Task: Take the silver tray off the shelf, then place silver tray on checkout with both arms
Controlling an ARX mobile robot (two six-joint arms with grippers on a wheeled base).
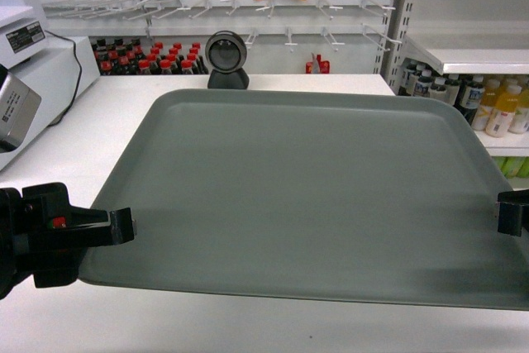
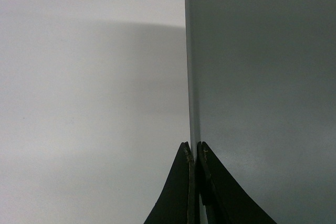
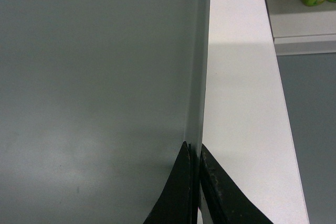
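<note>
The silver tray filled the middle of the head view, lying flat with its long side running from left to right across the picture. It was over the white worktop, which is the checkout, and a dark shadow showed under its near edge, so I think it was a little way above the top and not resting yet. The left pincer was at the lower left of the frame, pinched tight on the tray's left rim. In the left wrist view the two black fingers were squeezed almost together on the thin edge of the tray, with the white worktop to the left of it. The right pincer was at the right edge of the head view, touching the tray's right rim. In the right wrist view its fingers were squeezed on that rim too, with the tray on the left and the worktop on the right. So the tray lay between the two pincers, one holding each short end, and neither arm was nearer than the other. The next move looked like going straight down, and both ends would need to sink evenly so the tray stays level. A round black scanner stood at the far side of the worktop, well apart from the tray.
</note>
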